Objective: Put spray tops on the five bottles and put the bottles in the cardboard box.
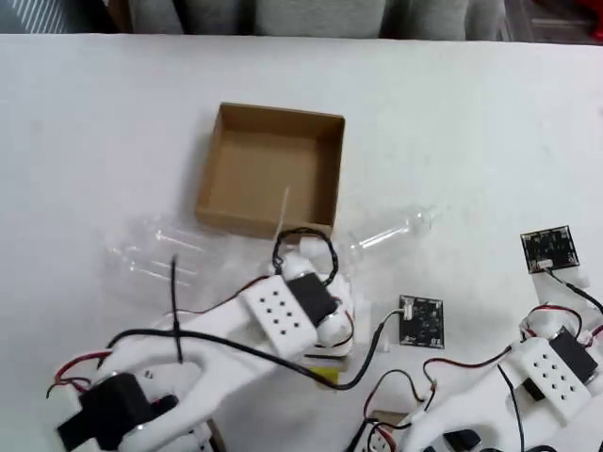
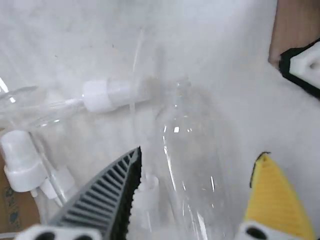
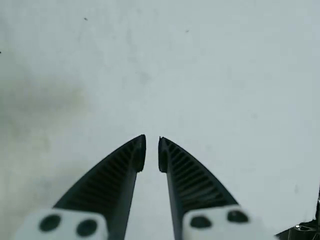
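White table holds an empty cardboard box, nothing packed yet; left gripper spread over a clear bottle, right gripper pinched together, empty

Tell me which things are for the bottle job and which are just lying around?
For the job: cardboard box, clear bottles, white spray tops.
Just lying about: nothing.
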